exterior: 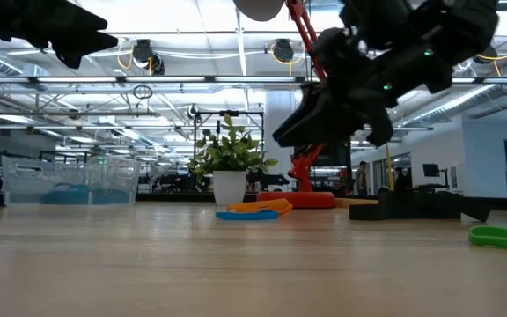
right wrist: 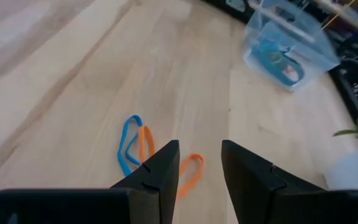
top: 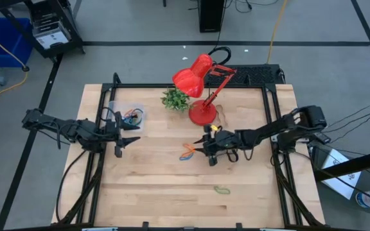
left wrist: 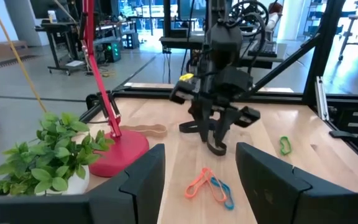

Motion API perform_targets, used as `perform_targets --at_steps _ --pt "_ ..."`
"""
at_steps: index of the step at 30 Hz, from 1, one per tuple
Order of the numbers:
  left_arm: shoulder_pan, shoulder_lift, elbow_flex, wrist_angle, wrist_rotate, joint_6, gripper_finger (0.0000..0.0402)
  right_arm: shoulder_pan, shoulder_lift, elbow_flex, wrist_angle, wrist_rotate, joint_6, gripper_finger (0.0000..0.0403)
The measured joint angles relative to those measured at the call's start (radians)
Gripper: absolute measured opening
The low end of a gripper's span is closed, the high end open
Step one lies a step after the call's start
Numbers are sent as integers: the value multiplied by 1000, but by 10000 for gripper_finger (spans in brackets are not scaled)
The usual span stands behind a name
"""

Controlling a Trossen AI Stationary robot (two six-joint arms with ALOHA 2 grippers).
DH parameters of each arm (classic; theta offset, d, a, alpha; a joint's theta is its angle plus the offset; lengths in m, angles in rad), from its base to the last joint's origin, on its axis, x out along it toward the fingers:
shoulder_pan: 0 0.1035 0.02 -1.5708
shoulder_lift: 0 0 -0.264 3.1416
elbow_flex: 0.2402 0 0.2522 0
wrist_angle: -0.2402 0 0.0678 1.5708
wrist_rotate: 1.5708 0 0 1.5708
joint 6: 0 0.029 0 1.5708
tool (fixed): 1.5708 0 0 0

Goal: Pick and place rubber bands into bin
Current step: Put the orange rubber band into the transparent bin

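An orange band and a blue band [top: 188,153] lie together on the table's middle; they also show in the right wrist view, orange [right wrist: 190,172] and blue [right wrist: 129,146]. A green band [top: 221,189] lies toward the near edge. A brown band [left wrist: 145,129] lies by the lamp's base. The clear bin [top: 126,117] stands at the far left with several bands inside. My right gripper [top: 201,146] is open, hovering just right of the orange and blue bands. My left gripper [top: 132,136] is open and empty, just on the near side of the bin.
A red desk lamp [top: 201,86] and a small potted plant [top: 176,99] stand at the table's far middle. Black frame rails run along the table's edges. The wood between the bin and the bands is bare.
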Motion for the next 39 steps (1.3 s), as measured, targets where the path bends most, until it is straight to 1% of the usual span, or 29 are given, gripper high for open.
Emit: perform_targets --at_steps 4,7,15,19,23,37,39 --pt "0 0 0 -8 0 0 203 0 66 101 -121 0 -8 114" --pt "0 0 0 -28 0 0 203 0 99 143 -193 0 -11 114" --pt "0 0 0 -68 -5 0 202 0 143 148 -210 -3 -25 114" --pt "0 0 0 -81 -6 -1 202 -2 143 148 -215 -7 -25 114" --pt "0 0 0 -83 -6 -1 202 -3 143 148 -216 -55 -25 114" --pt "0 0 0 -103 -6 -2 203 -3 144 148 -223 -56 -30 114" --pt "0 0 0 -103 -6 -2 202 -3 161 148 -208 -56 -30 114"
